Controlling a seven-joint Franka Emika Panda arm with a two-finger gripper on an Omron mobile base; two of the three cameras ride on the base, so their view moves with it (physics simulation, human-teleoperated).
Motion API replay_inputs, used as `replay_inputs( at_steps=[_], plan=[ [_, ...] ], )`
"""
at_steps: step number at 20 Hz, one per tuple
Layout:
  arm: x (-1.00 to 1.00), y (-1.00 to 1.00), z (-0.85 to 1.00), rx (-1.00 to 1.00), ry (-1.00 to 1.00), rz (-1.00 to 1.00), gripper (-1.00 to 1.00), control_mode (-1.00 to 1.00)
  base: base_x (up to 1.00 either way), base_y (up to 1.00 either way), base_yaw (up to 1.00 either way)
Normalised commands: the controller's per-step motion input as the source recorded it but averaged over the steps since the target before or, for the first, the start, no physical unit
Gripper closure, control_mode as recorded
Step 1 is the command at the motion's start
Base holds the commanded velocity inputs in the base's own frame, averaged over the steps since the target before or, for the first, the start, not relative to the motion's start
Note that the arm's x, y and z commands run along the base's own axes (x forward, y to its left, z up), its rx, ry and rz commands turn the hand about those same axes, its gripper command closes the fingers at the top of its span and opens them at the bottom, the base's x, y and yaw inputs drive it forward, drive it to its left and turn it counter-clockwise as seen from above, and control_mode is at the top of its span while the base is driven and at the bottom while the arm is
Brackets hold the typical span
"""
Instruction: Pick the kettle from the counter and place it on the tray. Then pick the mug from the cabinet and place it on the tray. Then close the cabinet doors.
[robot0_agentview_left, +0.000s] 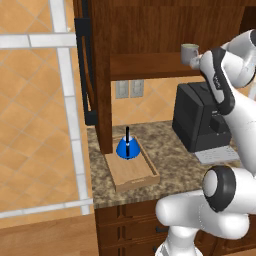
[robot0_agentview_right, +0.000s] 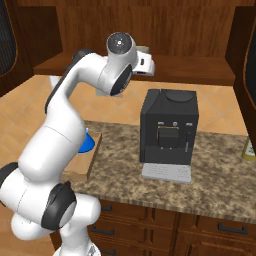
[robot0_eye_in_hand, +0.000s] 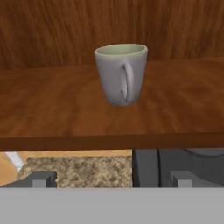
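Observation:
The bright-blue kettle (robot0_agentview_left: 128, 149) stands upright in the far end of the light-wood tray (robot0_agentview_left: 135, 172) on the granite counter (robot0_agentview_left: 170, 150). In the right base view the arm hides most of the kettle (robot0_agentview_right: 86, 142) and tray (robot0_agentview_right: 82, 167). The pale grey mug (robot0_eye_in_hand: 121, 74) sits on the cabinet's inner shelf (robot0_eye_in_hand: 65, 109), handle turned toward the hand camera. My gripper (robot0_eye_in_hand: 111, 179) is open, level with the shelf edge and a little short of the mug (robot0_agentview_left: 189, 51), nothing between its fingers. Both cabinet doors stand open: the left door (robot0_agentview_left: 85, 70) and the right door (robot0_agentview_right: 250, 50).
A large black coffee machine (robot0_agentview_left: 197, 120) stands on the counter directly under the shelf and the hand, with a grey drip mat (robot0_agentview_right: 166, 173) in front. A yellowish bottle (robot0_agentview_right: 248, 147) shows at the counter's far right. Drawer fronts (robot0_agentview_right: 150, 220) lie below.

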Motion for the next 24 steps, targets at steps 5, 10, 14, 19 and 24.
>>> replay_inputs(
  at_steps=[5,10,14,19,24],
  plan=[
    [0.54,-0.07,0.06,0.00,0.03,0.00,-1.00,-1.00,0.00,0.00,0.00],
    [0.53,-0.09,0.07,0.00,0.00,0.00,-1.00,-1.00,0.00,0.00,0.00],
    [0.46,-0.15,0.00,0.00,0.00,0.02,-1.00,-1.00,0.00,0.00,0.00],
    [0.41,-0.08,0.00,0.00,0.00,0.06,-1.00,-1.00,0.00,0.00,0.00],
    [0.34,-0.02,-0.03,0.00,0.00,0.09,-1.00,-1.00,0.00,0.00,0.00]
  ],
)
